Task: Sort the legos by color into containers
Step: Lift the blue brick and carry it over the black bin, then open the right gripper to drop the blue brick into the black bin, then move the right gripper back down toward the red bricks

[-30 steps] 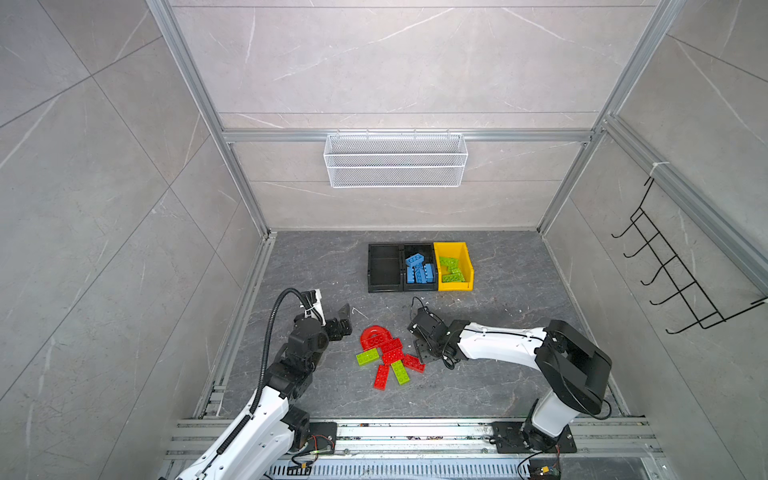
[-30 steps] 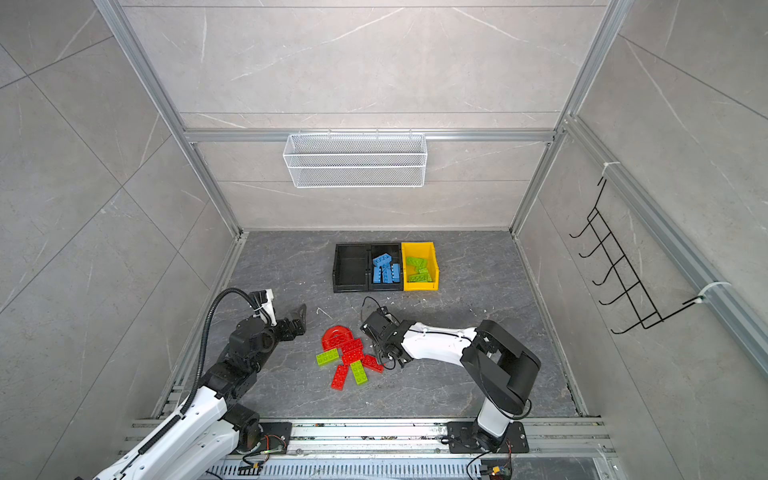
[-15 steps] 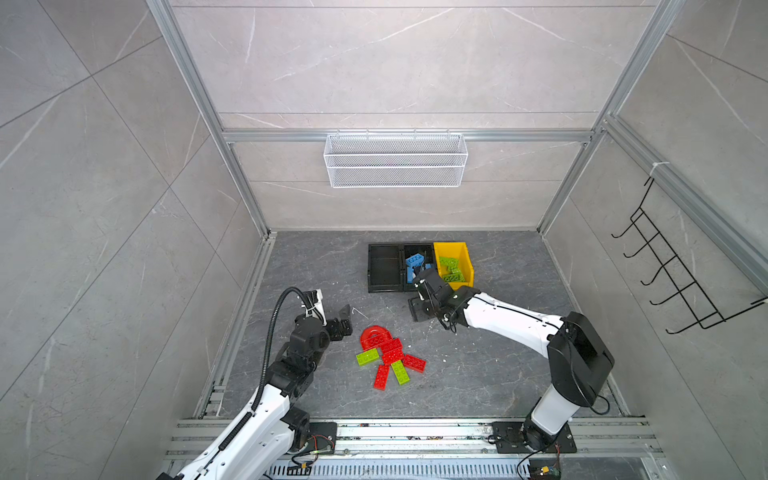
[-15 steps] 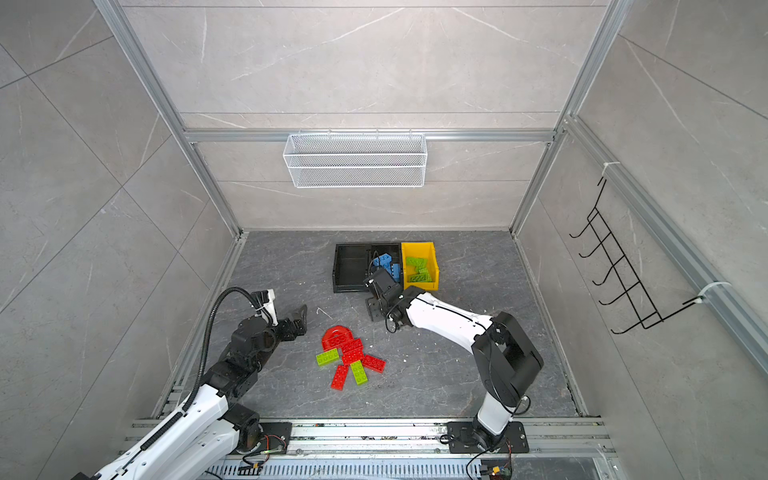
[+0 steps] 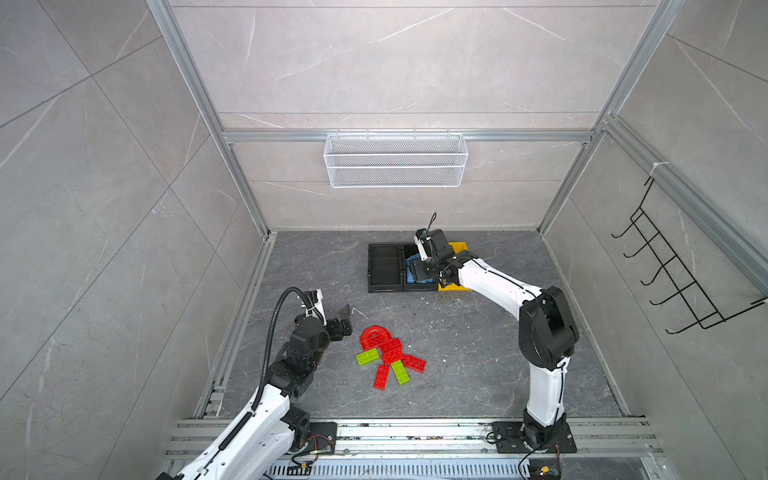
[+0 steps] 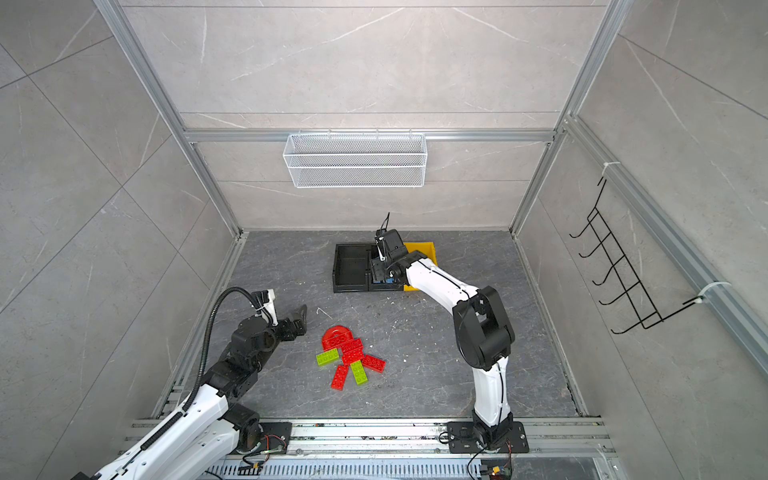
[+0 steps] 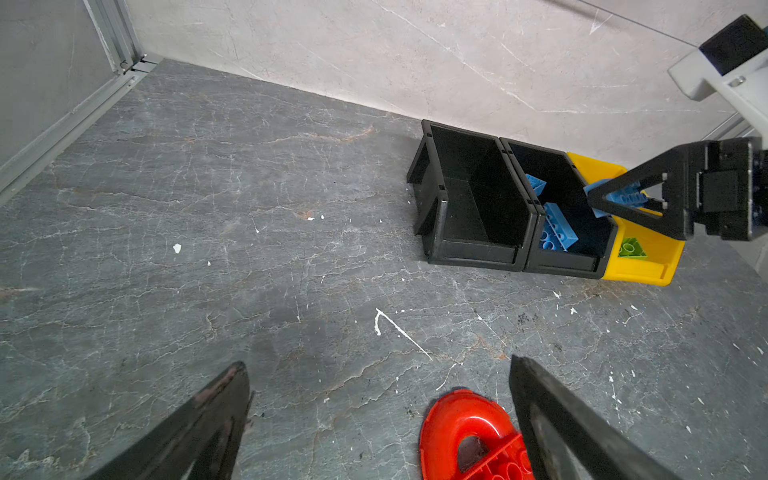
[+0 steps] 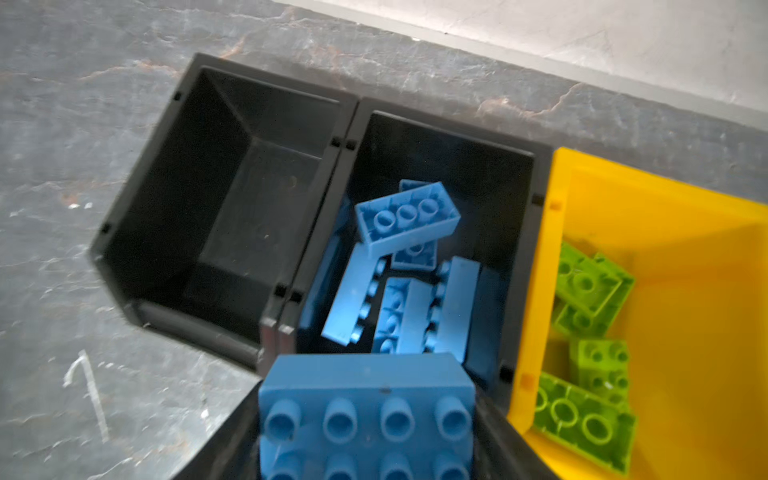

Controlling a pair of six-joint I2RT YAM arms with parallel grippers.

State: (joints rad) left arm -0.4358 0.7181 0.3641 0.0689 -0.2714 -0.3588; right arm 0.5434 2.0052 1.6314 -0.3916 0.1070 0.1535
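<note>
After right gripper (image 8: 368, 449) swung up from pile (image 5: 390, 355), it hung over middle bin (image 8: 536, 195), clamped on blue brick (image 8: 365, 386). Not dropped yet, lol. Left gripper (image 7: 377, 363) sat wide open, empty, beside red arch (image 7: 461, 428). Pile was only reds and greens.

legos (image 5: 388, 357) before containers (image 5: 384, 268), basket (image 5: 395, 162) on wall (image 5: 395, 83)

White mesh basket (image 5: 395, 160) (image 6: 355, 160) hangs from the rear crossbar (image 5: 519, 135), seen in both top views. Black wire hook rack (image 5: 681, 270) is mounted on the right wall. Grey stone floor (image 5: 478, 353) carries white flecks and one hooked scratch (image 7: 399, 328). Walls are pale tile.
</note>
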